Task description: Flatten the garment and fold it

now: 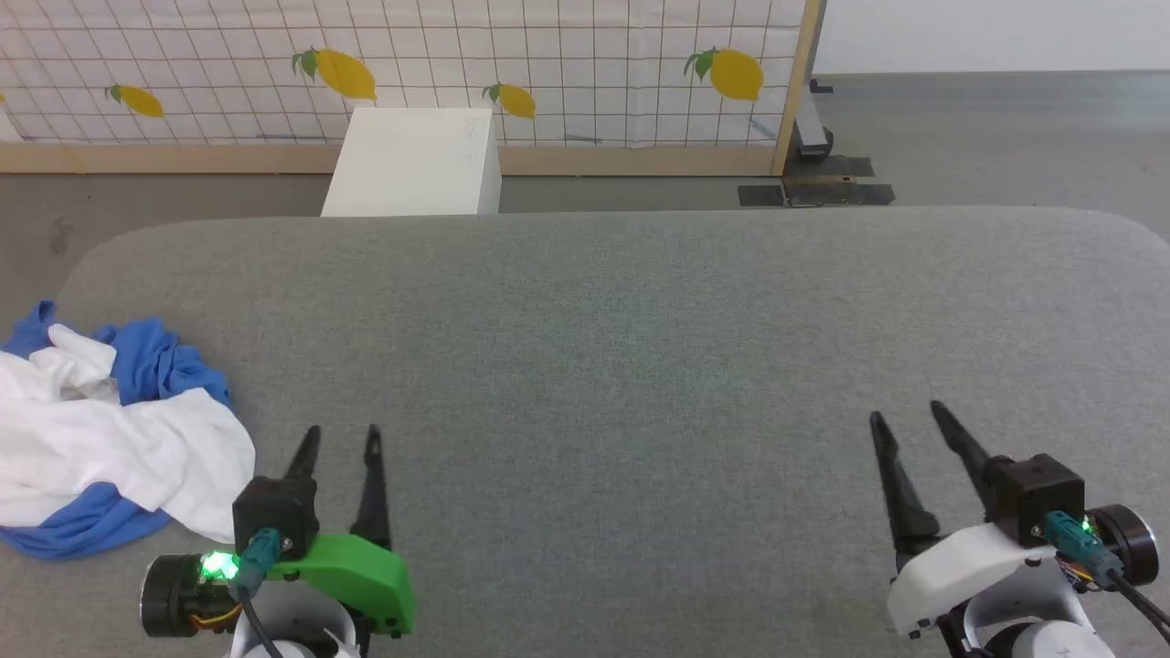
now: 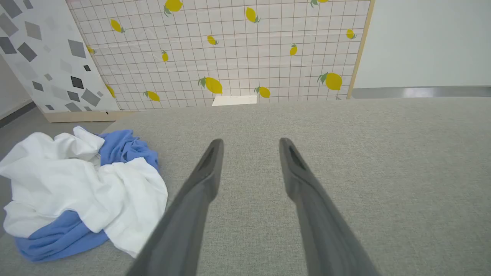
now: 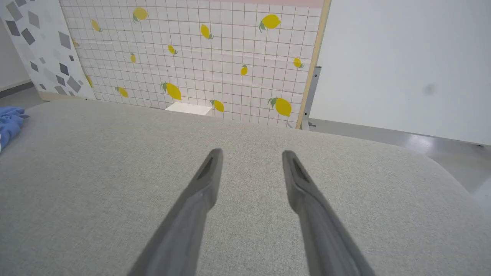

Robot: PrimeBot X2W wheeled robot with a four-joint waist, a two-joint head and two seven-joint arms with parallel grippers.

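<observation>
The garment [image 1: 110,429] lies crumpled in a heap of white and blue cloth at the left edge of the grey table [image 1: 622,347]. My left gripper [image 1: 343,434] stands open just to its right, fingers apart and holding nothing. In the left wrist view the garment [image 2: 76,191] sits left of the open left gripper [image 2: 251,142]. Far off at the lower right, my right gripper [image 1: 905,409] is open and empty over bare table. The right wrist view has the right gripper [image 3: 251,152] open, and a blue scrap of the garment [image 3: 9,122] at the left edge.
A white box [image 1: 416,163] stands on the floor behind the table's far edge. Behind it runs a lemon-patterned screen [image 1: 548,64] with a wooden frame. The table top [image 2: 364,161] has rounded corners, with grey floor around it.
</observation>
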